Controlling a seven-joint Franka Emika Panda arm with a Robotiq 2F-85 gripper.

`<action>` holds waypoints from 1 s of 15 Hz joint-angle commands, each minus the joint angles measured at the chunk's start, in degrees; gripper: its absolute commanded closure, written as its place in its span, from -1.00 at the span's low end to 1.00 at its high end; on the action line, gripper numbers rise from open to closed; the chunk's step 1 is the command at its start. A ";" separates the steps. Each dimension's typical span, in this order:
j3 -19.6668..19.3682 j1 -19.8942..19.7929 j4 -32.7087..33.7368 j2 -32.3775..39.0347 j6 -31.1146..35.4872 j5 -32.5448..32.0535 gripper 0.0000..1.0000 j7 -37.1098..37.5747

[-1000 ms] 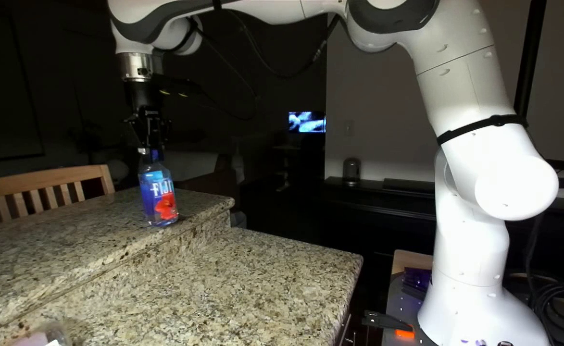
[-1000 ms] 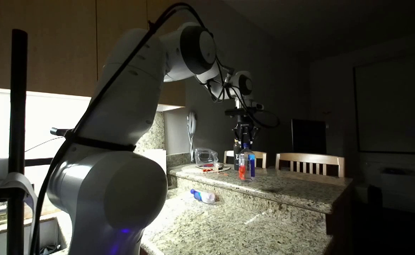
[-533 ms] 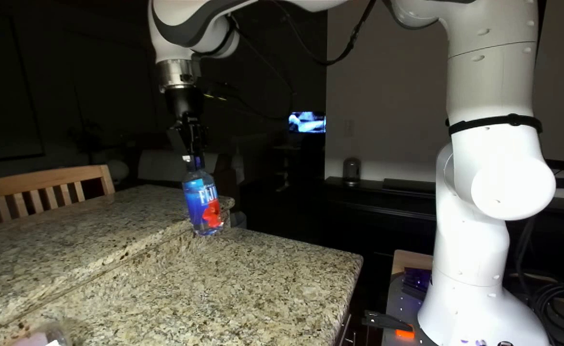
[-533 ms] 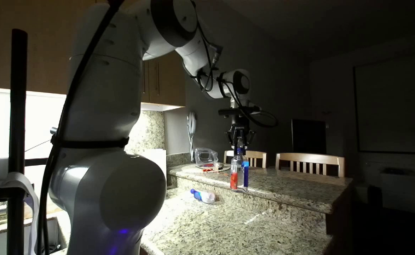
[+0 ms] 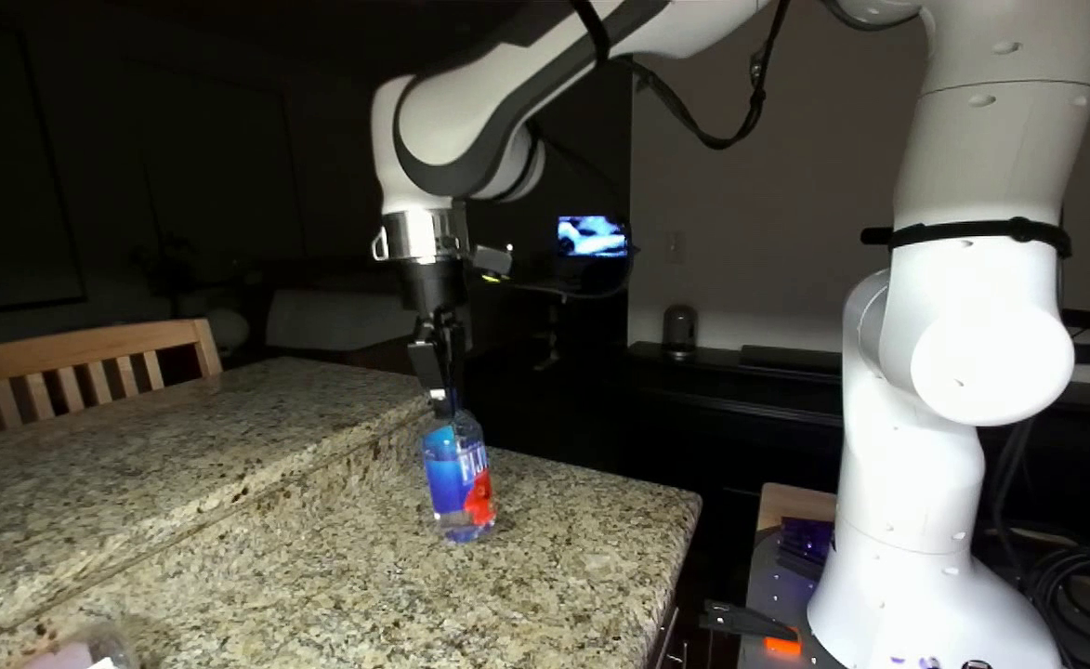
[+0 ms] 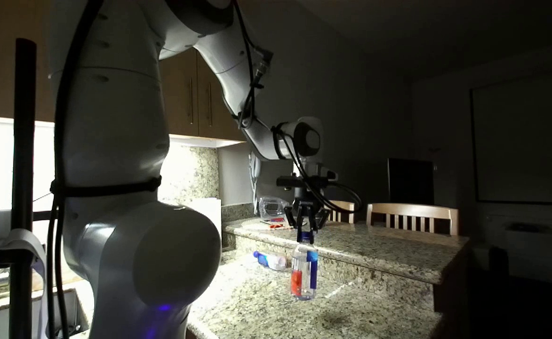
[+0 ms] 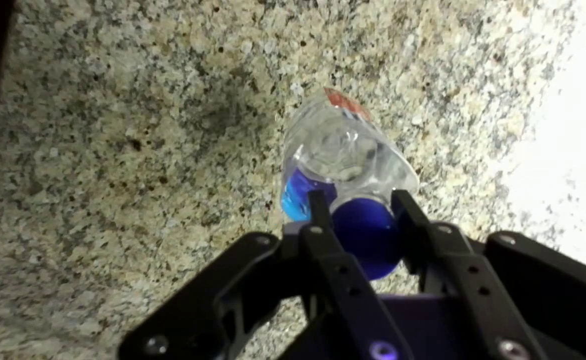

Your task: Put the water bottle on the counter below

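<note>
Gripper (image 7: 359, 205): pinching the cap (image 7: 365, 237) of your bottle (image 5: 459, 478).
Bottle: hangs below, long axis near upright.
Counter (image 5: 563, 553): seemingly just under its base — you likely lower.

one robot arm (image 5: 972, 316) with one pincer (image 7: 360, 202) and two fingers (image 7: 322, 240); one water bottle (image 5: 458, 478) and one other bottle (image 6: 270, 261), two in all; one counter (image 5: 582, 548), one raised ledge (image 5: 182, 437). in an exterior view, two wooden chairs (image 6: 412, 208) and three wall-cupboard handles (image 6: 210, 104); in an exterior view, one lit screen (image 5: 593, 236) and one clear dome (image 5: 679, 330).
</note>
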 commanded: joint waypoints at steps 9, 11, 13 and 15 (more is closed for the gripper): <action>-1.67 1.55 -17.55 -12.29 4.20 3.47 -0.20 -19.57; -1.72 2.25 -18.18 -13.60 3.95 3.54 -0.33 -20.52; -1.99 3.21 -19.92 -17.75 2.59 3.96 -0.58 -21.58; -2.31 3.94 -21.00 -21.26 0.97 3.70 -0.81 -21.62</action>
